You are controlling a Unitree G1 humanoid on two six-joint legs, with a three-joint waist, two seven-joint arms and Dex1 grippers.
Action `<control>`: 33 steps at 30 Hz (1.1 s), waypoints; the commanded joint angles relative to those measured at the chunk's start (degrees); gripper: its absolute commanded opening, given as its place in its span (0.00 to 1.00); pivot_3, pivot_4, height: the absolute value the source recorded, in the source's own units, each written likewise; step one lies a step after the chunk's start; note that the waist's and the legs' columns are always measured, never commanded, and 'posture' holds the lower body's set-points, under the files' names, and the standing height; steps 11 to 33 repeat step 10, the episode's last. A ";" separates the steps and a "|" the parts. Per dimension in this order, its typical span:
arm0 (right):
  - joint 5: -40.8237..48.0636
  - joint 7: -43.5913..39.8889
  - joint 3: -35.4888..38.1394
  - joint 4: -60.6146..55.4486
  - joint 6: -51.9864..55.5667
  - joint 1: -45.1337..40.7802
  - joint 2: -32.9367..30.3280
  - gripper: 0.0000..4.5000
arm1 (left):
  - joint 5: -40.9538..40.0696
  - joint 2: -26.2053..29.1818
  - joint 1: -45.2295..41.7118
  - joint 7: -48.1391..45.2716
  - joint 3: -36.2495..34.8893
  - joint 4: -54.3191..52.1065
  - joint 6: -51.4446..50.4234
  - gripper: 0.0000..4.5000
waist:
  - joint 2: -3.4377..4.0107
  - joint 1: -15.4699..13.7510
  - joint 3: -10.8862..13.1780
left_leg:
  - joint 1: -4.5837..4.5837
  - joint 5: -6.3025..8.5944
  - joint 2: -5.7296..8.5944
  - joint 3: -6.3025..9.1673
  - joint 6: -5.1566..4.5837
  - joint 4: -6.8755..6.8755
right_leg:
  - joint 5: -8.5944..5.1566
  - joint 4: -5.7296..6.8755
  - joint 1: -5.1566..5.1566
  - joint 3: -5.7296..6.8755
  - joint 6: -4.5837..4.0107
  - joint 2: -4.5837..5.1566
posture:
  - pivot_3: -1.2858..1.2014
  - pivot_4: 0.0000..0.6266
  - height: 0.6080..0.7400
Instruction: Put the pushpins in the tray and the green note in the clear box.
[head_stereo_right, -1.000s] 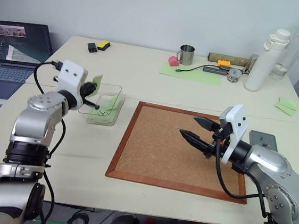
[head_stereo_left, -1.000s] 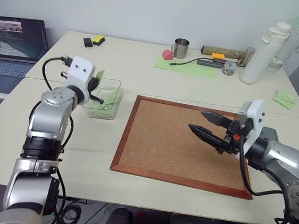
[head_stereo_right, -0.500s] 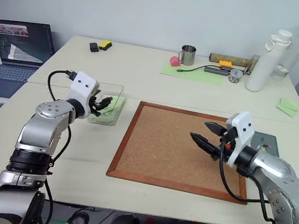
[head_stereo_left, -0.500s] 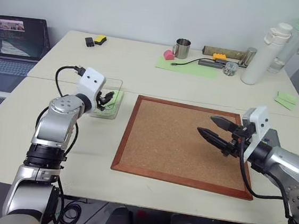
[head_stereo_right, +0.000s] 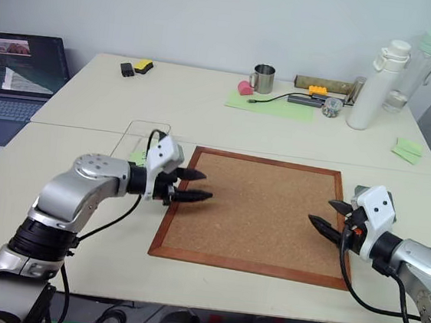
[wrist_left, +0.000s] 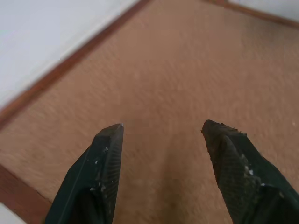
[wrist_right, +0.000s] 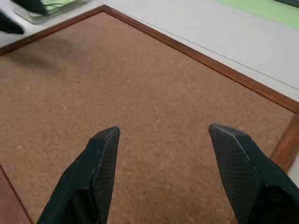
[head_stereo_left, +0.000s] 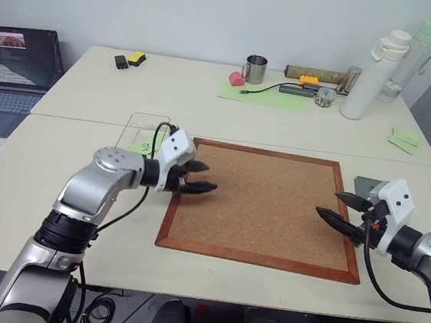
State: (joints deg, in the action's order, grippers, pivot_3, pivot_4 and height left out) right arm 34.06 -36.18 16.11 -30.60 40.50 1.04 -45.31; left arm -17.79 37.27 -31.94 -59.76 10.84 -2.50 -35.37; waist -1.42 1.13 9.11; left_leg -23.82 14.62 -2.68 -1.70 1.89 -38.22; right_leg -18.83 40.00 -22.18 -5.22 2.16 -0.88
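The pale surface (head_stereo_left: 79, 209) carries a large cork board (head_stereo_left: 269, 206) with a reddish wooden frame, lying flat in front of the robot. The clear box (head_stereo_left: 143, 127) sits just left of the board's far-left corner, with the green note (head_stereo_left: 149, 145) lying inside it, partly hidden behind the left wrist. The left hand (head_stereo_left: 201, 177) hangs over the board's left edge, pointing toward the board's middle and away from the box, which lies close behind it; its two black fingers (wrist_left: 105, 154) stand well apart with nothing between them. The right hand (head_stereo_left: 339, 208) hangs over the board's right edge, its fingers (wrist_right: 100, 158) also spread wide and empty, pointing toward the board's middle. The tray (head_stereo_left: 369, 185) lies on the surface just beyond the right hand, beside the board's right frame; whether any pushpins lie in it cannot be told.
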 commanded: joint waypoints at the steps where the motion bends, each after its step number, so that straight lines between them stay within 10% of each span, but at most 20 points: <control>1: -1.28 -0.21 -0.35 -0.20 -2.42 -1.45 0.48 0.70 | 0.81 -1.50 0.20 0.91 0.45 -2.73 2.78 0.64 | 0.00 0.25 0.00 | 0.00 0.00 0.00 0.00 0.00 -0.02 | 0.00 0.00 0.01 0.00 0.00 0.01 | 0.52 0.24 1.00; 33: -1.25 2.42 -1.77 -1.76 -1.51 -2.51 3.80 0.70 | 1.80 -3.13 1.66 3.54 -0.49 -4.99 3.25 0.64 | 0.00 0.35 0.00 | -0.02 0.00 -0.02 0.06 0.00 0.00 | 0.00 -0.02 0.01 0.03 0.00 0.01 | 0.52 0.24 1.00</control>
